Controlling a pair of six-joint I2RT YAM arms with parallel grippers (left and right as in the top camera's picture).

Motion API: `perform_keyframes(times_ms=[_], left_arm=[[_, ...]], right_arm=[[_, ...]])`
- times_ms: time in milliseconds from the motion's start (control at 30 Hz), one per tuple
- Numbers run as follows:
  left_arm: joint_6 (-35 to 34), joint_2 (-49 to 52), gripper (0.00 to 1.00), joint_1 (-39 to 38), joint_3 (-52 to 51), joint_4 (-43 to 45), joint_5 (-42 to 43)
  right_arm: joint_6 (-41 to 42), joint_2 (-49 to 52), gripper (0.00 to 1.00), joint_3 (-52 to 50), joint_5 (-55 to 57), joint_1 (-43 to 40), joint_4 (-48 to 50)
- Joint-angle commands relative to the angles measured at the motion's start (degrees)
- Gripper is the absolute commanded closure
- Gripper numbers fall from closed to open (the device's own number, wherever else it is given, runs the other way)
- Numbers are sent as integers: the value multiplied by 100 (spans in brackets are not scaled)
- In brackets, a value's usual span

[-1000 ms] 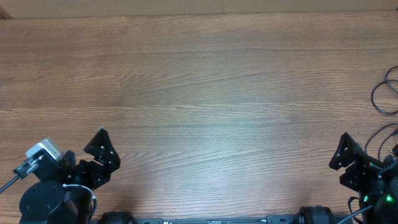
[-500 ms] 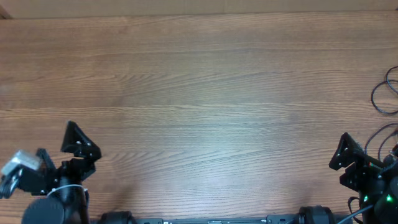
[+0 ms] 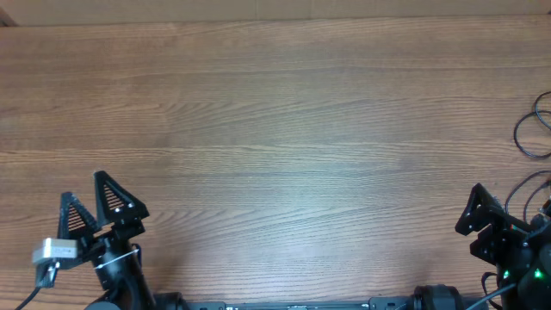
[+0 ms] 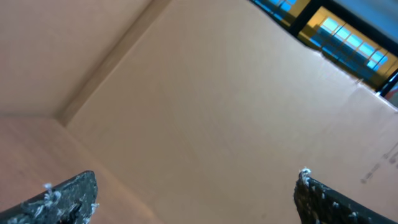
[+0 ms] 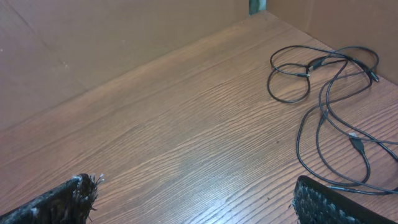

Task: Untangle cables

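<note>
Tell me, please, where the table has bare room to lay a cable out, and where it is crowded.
The middle of the table is bare wood, from the left gripper across to the right gripper and up to the far edge. Only the right edge is crowded, where the cables loop.

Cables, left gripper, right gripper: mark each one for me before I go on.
cables (image 5: 323, 93), right wrist view, on a strand in the middle of the bunch.
left gripper (image 3: 83, 186), overhead view, midway between its spread fingertips.
right gripper (image 5: 194, 182), right wrist view, midway between its spread fingertips.
</note>
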Motion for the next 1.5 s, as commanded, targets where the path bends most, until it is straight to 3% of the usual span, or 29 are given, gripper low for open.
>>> perform_keyframes(times_ms=[0,400,667,900,1300,1367,1467], left_arm=[[-33,-120,0,31,-455,597,-103],[-33,-120,0,-13,-984,975,-74],[-33,-120,0,-105,-2061,1812,-59],[387,-120,0,-116,-2044,1746,-101],[1067,-120,0,-122,-2044,-162,-101],[1497,-120,1,-122,-2044,-240,-20],[1622,-120,0,-122,-2044,-245,55]], right_arm=[[20,2,0,4,52,33,9],[20,2,0,4,52,33,9],[20,2,0,4,52,33,11],[20,2,0,4,52,33,11],[20,2,0,4,52,33,9],[20,2,0,4,52,33,9],[20,2,0,4,52,33,11]])
